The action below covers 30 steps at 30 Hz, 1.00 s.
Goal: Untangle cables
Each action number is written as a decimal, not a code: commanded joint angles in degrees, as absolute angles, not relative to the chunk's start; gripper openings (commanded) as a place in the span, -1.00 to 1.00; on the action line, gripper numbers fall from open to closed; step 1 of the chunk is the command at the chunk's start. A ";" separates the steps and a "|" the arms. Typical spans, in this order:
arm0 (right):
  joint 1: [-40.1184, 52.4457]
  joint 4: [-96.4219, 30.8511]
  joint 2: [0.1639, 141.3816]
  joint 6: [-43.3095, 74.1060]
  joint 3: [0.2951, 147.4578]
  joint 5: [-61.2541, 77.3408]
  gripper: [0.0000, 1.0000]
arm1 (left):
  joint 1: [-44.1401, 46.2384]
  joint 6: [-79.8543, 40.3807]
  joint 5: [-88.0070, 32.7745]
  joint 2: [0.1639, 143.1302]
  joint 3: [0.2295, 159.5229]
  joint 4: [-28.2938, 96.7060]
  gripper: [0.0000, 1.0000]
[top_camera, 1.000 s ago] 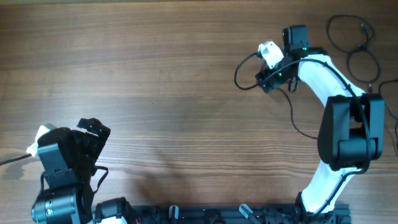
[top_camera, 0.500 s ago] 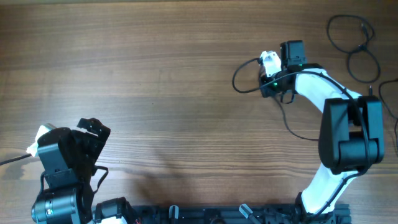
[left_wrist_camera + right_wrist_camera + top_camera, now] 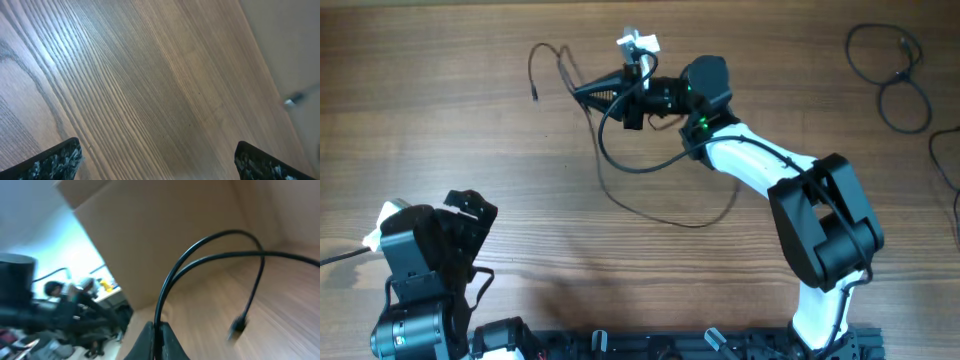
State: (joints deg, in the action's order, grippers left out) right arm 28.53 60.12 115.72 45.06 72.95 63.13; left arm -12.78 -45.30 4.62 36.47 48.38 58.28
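Observation:
My right gripper (image 3: pixel 586 91) reaches to the upper middle of the table and is shut on a thin black cable (image 3: pixel 620 164). The cable loops below the gripper and trails off to the right; one end with a small plug (image 3: pixel 534 95) sticks out to the left. In the right wrist view the fingers (image 3: pixel 157 336) pinch the doubled cable (image 3: pixel 200 255), and the plug (image 3: pixel 237 325) dangles over the wood. More cables (image 3: pixel 886 68) lie as loops at the far right corner. My left gripper (image 3: pixel 470 208) rests at the near left, open (image 3: pixel 157 162) over bare wood.
The wooden table (image 3: pixel 470 130) carries nothing else. Another thin black cord (image 3: pixel 944 165) runs along the right edge. The arm bases and a black rail (image 3: pixel 670 345) line the front edge.
The right gripper shut on a cable near the back right, then swung far left with it, dragging the cable across the table. The left arm stayed still.

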 commanded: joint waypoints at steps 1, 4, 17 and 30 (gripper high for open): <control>26.44 52.71 115.81 42.72 74.17 69.91 -0.91 | -13.13 -45.43 4.56 36.38 48.45 58.15 1.00; 24.49 25.82 115.81 22.48 74.19 59.70 -0.91 | -13.15 -45.43 4.56 36.38 48.45 58.15 1.00; 23.05 -17.61 95.02 6.00 74.26 16.84 -0.91 | -13.15 -45.43 4.56 36.38 48.45 58.15 1.00; 25.34 -61.41 94.19 24.38 72.79 8.69 -0.86 | -13.15 -45.43 4.56 36.38 48.45 58.13 1.00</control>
